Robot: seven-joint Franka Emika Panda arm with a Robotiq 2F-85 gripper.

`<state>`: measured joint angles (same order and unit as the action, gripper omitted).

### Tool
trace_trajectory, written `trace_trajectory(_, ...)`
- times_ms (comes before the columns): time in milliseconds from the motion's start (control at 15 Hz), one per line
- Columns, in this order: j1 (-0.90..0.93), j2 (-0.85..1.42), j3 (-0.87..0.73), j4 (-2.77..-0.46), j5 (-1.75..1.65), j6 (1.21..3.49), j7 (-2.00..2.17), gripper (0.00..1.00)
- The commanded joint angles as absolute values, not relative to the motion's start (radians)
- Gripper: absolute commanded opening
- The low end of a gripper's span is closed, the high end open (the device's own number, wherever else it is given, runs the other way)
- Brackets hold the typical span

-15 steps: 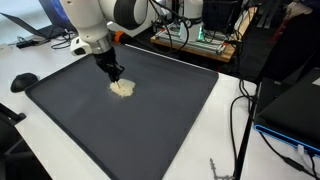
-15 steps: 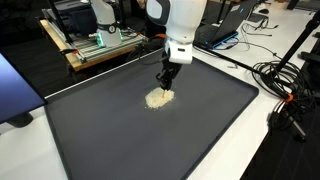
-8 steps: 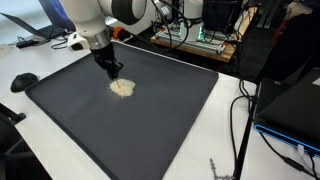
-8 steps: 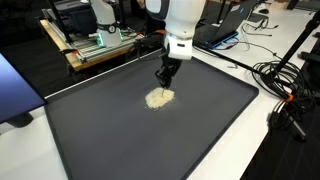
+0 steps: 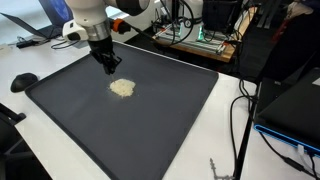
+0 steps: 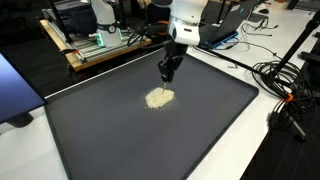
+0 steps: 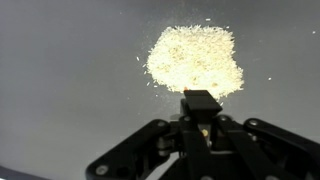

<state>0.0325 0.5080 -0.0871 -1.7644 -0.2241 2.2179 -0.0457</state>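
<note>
Grain pile (image 5: 122, 88) (image 6: 159, 98), pale & loose, lies on the dark mat (image 5: 150, 130) (image 6: 120, 140), off-centre, twds the mat edge that faces the wooden rack (image 5: 195, 40) (image 6: 100, 45). In wrist view the grain pile (image 7: 195, 60) is a rough oval w/ stray specks scattered on the mat around it.

Jaws hang above the mat, just off the pile on the rack side, clear of the grains. They're not fully shut: they grip a thin stick that pokes down from the fingertips (image 5: 110, 69) (image 6: 166, 76) to the pile. Arm (image 5: 92, 22) (image 6: 184, 22), white w/ black wrist parts, comes down steeply over the same rack-side part of the mat.

Mat covers most of the white bench (image 5: 50, 60) (image 6: 262, 150). Off one mat corner sits a small black rounded object (image 5: 23, 80). Past another mat edge, a tangle of black cables (image 6: 280, 80) lies on the bench.
</note>
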Motion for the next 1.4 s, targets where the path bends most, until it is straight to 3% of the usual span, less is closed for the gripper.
trace_trajectory(0,0.094,0.482,-0.099,-1.776,-0.336,2.175,0.049,0.03)
trace_trajectory(733,0.285,0.583,-0.079,-1.662,-0.615,1.95,0.279,0.03)
trace_trajectory(1333,0.371,0.777,-0.056,-1.417,-0.682,1.74,0.352,0.03)
